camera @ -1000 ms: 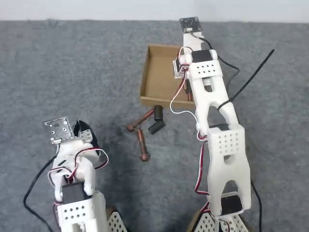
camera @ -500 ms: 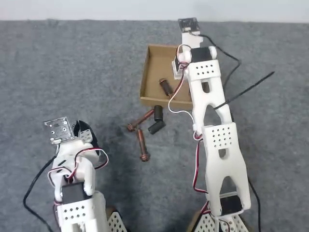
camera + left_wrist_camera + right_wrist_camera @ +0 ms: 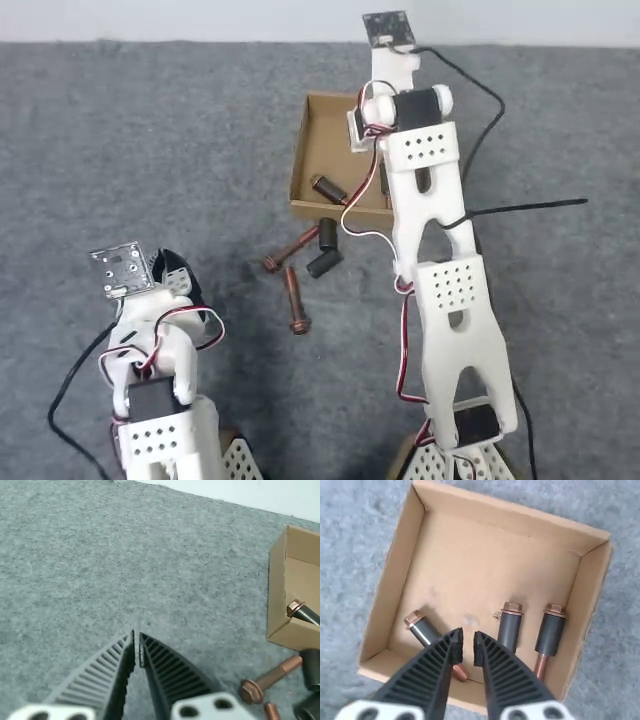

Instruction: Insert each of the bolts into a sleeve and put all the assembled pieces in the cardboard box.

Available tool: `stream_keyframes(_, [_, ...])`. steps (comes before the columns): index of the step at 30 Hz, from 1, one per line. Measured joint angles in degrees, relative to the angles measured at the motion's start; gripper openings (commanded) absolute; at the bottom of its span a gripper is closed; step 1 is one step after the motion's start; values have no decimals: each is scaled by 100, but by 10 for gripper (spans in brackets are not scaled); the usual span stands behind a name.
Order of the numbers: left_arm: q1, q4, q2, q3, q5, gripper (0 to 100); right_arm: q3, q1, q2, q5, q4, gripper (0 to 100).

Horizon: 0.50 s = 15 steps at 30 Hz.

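Cardboard box (image 3: 512,515) holds three sleeved bolts (image 3: 510,627): one lies near a side wall and two lie side by side. The right gripper (image 3: 468,647) hangs over them, jaws a crack apart and gripping nothing. Just outside the box, on the grey carpet (image 3: 150,150), two bare bolts (image 3: 293,298) and two black sleeves (image 3: 327,233) lie close together. The left gripper (image 3: 137,642) sits well apart from them, jaws pressed almost together, empty.
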Motion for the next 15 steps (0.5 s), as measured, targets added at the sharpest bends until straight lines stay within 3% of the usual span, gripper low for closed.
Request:
stream_keyframes(6, [0, 0, 0, 0, 0, 12, 1002, -18, -756, -70, 0, 9])
stream_keyframes(15, [0, 0, 0, 0, 0, 12, 3736, -290, -2532, -70, 0, 10])
